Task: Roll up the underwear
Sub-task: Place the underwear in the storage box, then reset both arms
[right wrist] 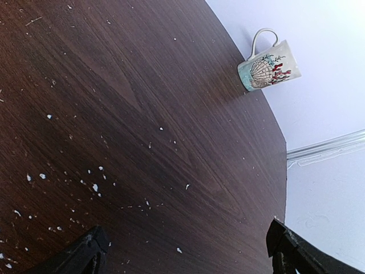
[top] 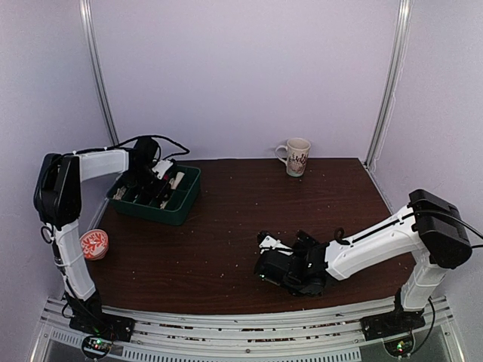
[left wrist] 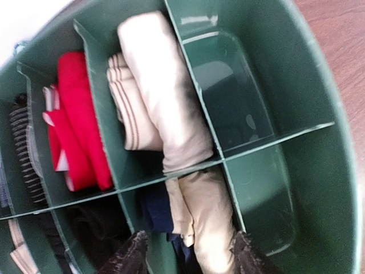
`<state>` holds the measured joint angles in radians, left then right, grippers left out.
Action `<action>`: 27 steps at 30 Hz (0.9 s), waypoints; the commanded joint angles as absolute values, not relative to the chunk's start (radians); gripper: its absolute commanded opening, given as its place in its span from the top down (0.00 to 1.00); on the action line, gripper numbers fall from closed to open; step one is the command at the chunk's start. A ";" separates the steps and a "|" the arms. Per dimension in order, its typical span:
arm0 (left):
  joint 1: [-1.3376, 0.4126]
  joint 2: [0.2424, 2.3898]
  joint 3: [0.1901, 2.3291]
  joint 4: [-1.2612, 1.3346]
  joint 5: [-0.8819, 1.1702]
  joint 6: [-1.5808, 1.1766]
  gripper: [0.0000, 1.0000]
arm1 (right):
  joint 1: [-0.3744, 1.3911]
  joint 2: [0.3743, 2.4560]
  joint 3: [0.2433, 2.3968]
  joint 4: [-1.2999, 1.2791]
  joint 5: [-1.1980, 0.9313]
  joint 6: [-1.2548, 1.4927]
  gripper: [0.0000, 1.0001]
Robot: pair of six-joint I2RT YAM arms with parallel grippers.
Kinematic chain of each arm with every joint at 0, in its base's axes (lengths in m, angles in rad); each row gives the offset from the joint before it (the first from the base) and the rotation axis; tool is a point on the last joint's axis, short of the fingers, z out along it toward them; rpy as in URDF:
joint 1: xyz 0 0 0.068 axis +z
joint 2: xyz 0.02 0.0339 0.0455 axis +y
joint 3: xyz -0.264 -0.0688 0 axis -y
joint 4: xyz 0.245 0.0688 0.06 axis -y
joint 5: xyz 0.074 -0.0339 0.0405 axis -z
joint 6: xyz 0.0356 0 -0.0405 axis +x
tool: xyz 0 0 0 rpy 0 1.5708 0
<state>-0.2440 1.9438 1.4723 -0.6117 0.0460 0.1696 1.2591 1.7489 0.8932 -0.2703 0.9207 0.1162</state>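
A green divided bin (top: 178, 207) stands at the table's back left and holds several rolled pieces of underwear. In the left wrist view its compartments (left wrist: 296, 74) hold a long beige roll (left wrist: 165, 91), a cream striped roll (left wrist: 128, 103), a red roll (left wrist: 80, 123), a navy piece (left wrist: 155, 208) and a beige roll (left wrist: 208, 220). My left gripper (left wrist: 191, 260) is open inside the bin, its fingers (left wrist: 130, 258) on either side of that lower beige roll. My right gripper (right wrist: 185, 251) is open and empty, low over the bare table, and shows in the top view (top: 273, 264).
A seashell-patterned mug (top: 295, 156) stands at the back edge, also in the right wrist view (right wrist: 268, 67). A red-and-white round object (top: 94, 243) lies at the table's left edge. White crumbs dot the dark wooden table (top: 249, 211).
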 commanded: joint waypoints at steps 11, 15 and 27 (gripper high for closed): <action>-0.240 1.754 1.519 -0.624 0.063 0.211 0.35 | 1.264 1.757 0.906 -0.261 0.948 0.128 0.00; -0.241 1.696 1.464 -0.588 0.111 0.225 0.21 | 1.263 1.751 0.904 -0.249 0.939 0.129 0.00; -0.241 1.443 1.169 -0.342 0.176 0.245 0.02 | 1.228 1.621 0.831 -0.117 0.792 0.112 0.00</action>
